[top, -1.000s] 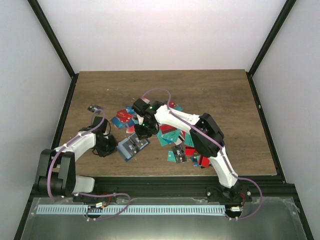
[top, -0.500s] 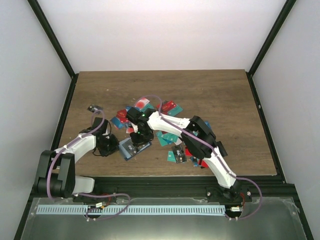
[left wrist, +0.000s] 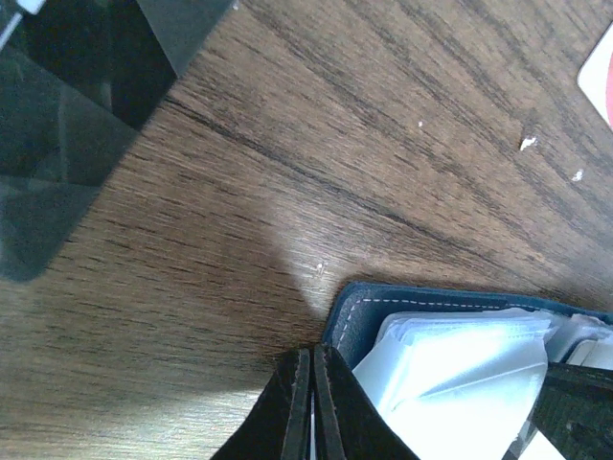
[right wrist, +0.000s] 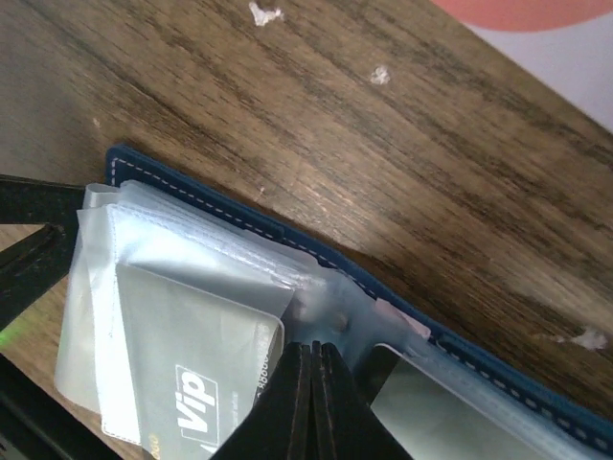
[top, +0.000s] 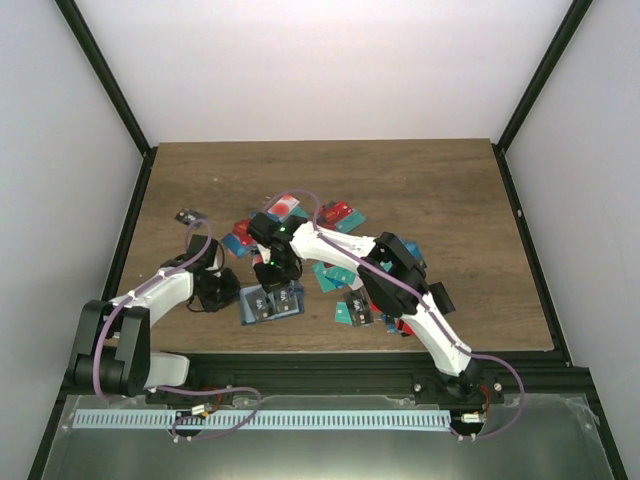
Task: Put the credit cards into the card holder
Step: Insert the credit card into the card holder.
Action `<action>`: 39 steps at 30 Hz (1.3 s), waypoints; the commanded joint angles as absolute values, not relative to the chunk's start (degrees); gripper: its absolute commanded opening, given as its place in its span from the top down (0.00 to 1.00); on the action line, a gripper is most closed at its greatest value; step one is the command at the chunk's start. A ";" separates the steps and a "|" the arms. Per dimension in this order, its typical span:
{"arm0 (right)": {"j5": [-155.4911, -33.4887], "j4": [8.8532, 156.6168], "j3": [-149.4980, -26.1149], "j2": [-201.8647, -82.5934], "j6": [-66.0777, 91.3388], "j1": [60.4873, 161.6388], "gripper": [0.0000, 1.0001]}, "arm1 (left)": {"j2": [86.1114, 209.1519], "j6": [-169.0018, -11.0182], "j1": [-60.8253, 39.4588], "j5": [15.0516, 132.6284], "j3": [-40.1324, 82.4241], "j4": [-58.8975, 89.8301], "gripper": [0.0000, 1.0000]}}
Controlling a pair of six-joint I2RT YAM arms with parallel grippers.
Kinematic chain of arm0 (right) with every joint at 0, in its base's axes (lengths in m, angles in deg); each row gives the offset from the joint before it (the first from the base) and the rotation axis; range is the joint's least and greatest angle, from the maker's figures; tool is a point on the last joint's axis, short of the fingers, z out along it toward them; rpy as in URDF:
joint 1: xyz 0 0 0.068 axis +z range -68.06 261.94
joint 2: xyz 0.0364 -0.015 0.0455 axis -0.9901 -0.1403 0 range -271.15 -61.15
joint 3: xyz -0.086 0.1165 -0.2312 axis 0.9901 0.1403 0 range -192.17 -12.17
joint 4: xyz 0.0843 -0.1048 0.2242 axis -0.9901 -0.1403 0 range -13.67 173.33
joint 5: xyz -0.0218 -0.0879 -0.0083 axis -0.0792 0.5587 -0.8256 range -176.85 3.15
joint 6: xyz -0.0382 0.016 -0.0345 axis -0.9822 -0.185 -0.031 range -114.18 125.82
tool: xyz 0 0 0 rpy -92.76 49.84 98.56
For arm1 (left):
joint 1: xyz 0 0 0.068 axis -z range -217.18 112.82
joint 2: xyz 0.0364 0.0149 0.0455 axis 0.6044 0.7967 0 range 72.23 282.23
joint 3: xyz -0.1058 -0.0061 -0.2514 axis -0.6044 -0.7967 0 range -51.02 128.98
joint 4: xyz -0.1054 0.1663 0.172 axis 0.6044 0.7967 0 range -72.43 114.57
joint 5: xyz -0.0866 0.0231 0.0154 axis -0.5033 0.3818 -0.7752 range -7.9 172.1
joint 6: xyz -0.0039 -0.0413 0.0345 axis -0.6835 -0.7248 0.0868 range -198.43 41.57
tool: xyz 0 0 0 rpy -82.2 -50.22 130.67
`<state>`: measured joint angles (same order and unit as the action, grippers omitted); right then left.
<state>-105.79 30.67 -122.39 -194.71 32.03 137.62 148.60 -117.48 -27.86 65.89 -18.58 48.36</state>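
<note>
card holder (top: pixel 270 302): lies open on the surface (top: pixel 430 190), about 7 o'clock from its centre and near the front edge. Clear sleeves (right wrist: pixel 172 249) face up, and two grey Vip cards (right wrist: pixel 192 383) already sit in them.
left pincer (left wrist: pixel 308 362): fingers together, tip at the holder's 9 o'clock edge. Looks like a stop so the holder can't slide. Can't tell if it nips the cover.
right pincer (right wrist: pixel 306 359): fingers together, tip down on the sleeves by the fold, reaching in from 12 o'clock. No card visible between the fingers. My guess is it's pressing the sleeves flat or seating a card.
credit cards (top: pixel 340 213): loose red and teal heap, 12 to 3 o'clock of the holder. Most of the job is left.
surface: dark matte wood grain with a few white specks. Flat cards will likely be hard to lift off it.
room: white walls (top: pixel 320 60), black frame posts (top: pixel 106 80) at both sides.
</note>
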 commanded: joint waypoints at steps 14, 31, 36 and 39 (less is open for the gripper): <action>-106.26 32.80 -108.23 -180.49 30.91 135.98 0.95 | 148.61 -115.00 -27.33 68.91 -12.70 54.64 0.94; -109.20 39.54 -96.36 -178.24 31.04 141.38 0.96 | 164.56 -104.26 -27.95 68.51 -1.32 55.31 0.92; -108.94 38.96 -98.51 -180.90 30.43 141.51 0.97 | 165.77 -104.01 -27.93 67.23 -3.40 54.08 0.92; -108.95 38.95 -99.61 -182.04 30.43 141.53 0.98 | 165.67 -103.96 -27.95 66.91 -4.41 53.44 0.92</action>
